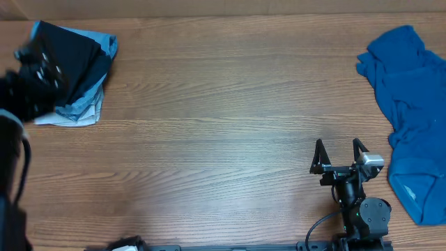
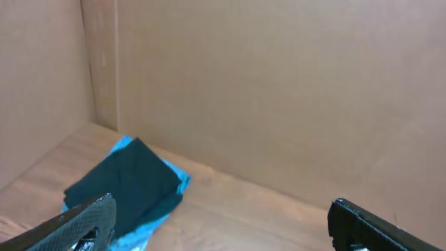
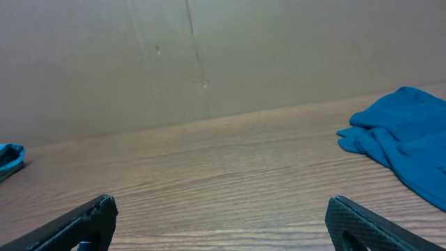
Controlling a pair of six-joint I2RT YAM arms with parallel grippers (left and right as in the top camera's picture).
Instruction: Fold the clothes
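A folded stack of clothes (image 1: 77,70), dark navy on top of light blue, lies at the table's far left; it also shows in the left wrist view (image 2: 132,188). A crumpled blue garment (image 1: 411,104) lies unfolded at the right edge and shows in the right wrist view (image 3: 408,136). My left gripper (image 1: 38,66) hangs blurred above the folded stack, open and empty; in its wrist view (image 2: 223,223) the fingers are wide apart. My right gripper (image 1: 339,155) is open and empty near the front right, left of the blue garment; its wrist view (image 3: 223,223) shows bare table between the fingers.
A brown cardboard wall (image 3: 209,56) runs behind the wooden table (image 1: 209,118) and around the left corner (image 2: 97,63). The right arm's base (image 1: 362,216) sits at the front edge.
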